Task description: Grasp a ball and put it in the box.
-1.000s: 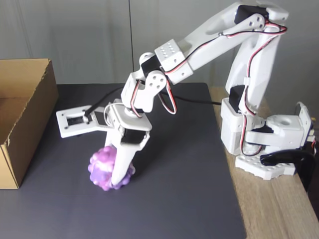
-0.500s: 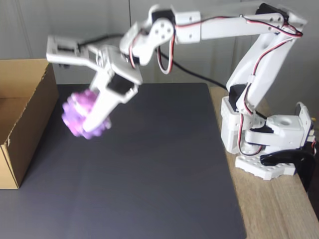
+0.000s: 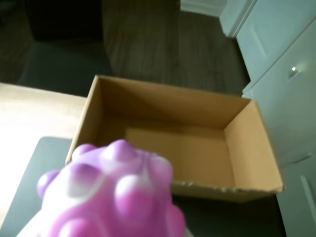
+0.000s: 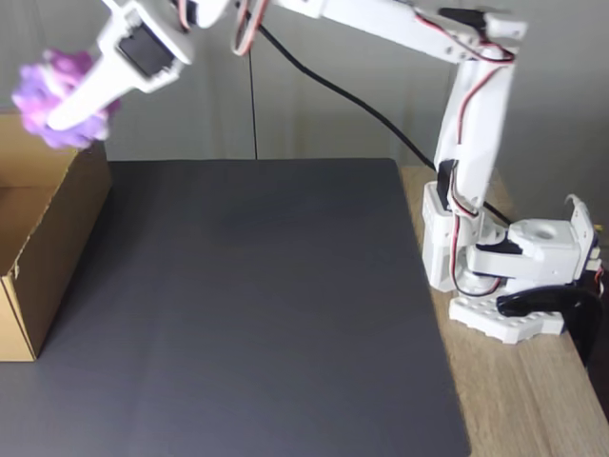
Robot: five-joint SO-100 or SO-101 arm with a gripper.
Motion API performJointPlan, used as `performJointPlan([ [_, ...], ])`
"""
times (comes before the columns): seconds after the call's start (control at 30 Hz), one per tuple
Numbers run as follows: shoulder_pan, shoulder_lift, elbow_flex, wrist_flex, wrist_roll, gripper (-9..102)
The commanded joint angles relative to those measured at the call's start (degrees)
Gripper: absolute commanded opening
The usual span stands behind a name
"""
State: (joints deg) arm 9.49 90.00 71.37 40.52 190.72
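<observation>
Since a second ago the ball has risen off the tabletop toward the box. Wrist view: ball (image 3: 111,192) fills the foreground, open box (image 3: 237,143) just ahead. Fixed view: gripper (image 4: 59,103) pinches the ball (image 4: 38,86) above the box (image 4: 38,276) rim; the grasp is done and release remains.

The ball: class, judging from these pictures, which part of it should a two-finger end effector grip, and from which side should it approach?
Grip the ball across its widest middle, coming from above. It is round and knobby, so opposite sides give an even hold, and fingers probably seat best between bumps. The end effector holds it that way now, raised near the box.
</observation>
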Motion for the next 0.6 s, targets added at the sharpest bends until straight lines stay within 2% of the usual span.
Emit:
performJointPlan([
  [0.0,0.44,-4.22,-10.28,0.09,-0.35,23],
  [0.23,1.67,-18.37,-27.60,-0.62,-0.62,22],
  [0.57,4.39,-29.97,-33.49,-11.16,-1.05,22],
])
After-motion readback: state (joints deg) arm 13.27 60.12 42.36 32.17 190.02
